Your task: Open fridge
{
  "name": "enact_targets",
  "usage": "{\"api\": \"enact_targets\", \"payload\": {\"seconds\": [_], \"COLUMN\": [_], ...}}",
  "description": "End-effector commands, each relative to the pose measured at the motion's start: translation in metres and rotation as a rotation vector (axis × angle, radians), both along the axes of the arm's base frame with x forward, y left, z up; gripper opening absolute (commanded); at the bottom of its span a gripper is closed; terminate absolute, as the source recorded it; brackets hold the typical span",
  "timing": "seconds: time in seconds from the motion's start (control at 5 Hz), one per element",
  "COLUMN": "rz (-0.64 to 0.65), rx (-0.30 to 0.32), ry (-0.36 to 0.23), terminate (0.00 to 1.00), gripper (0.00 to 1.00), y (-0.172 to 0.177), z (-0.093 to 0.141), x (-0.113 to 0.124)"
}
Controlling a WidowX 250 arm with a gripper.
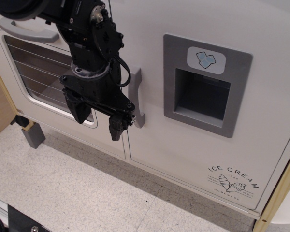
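Filling most of the view, the fridge (193, 145) is a big white door, shut flush with the cabinet face, its seam running down just right of the oven door (53, 72). Printed low on its right corner is "ICE CREAM" (233, 176) over a small cone drawing. To the left, the oven door shows a window with wire racks behind it and a horizontal grey handle (26, 30) along its top. A black arm (89, 34) reaches down from the upper left, crossing the oven window. High on the fridge sits a grey dispenser recess (205, 94), with a blue ice-cube icon (206, 59) above its dark opening. Along the fridge's left edge runs its grey vertical handle (137, 99). The gripper (97, 121) hangs just left of that handle, fingers spread apart and pointing down; its right finger (117, 128) sits close by the handle's lower end, though contact cannot be judged. Nothing is held between the fingers. Below lies a pale speckled floor (87, 193), and a grey cabinet foot (33, 136) stands at lower left.
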State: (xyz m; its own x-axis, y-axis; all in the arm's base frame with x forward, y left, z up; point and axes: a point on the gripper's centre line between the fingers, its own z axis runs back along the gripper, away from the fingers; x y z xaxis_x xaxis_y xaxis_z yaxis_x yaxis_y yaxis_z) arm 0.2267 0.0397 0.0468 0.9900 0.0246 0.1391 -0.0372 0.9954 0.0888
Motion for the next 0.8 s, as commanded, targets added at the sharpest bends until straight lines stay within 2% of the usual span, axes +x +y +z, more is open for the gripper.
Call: {"api": "enact_targets", "payload": {"seconds": [0.0,0.2,0.4,0.6], "rz": [0.0,-0.033,-0.01,-0.014], "rx": [0.0,0.012,0.003,0.006], "ry": [0.0,-0.073,-0.134,-0.225], "terminate": [0.0,0.0,0.0,0.0], "gripper": [1.0,1.0,1.0,1.0], "y": [0.0,0.007,0.008,0.005], "z": [0.0,-0.007,-0.009,-0.007], "x": [0.0,0.02,0.042,0.061]}}
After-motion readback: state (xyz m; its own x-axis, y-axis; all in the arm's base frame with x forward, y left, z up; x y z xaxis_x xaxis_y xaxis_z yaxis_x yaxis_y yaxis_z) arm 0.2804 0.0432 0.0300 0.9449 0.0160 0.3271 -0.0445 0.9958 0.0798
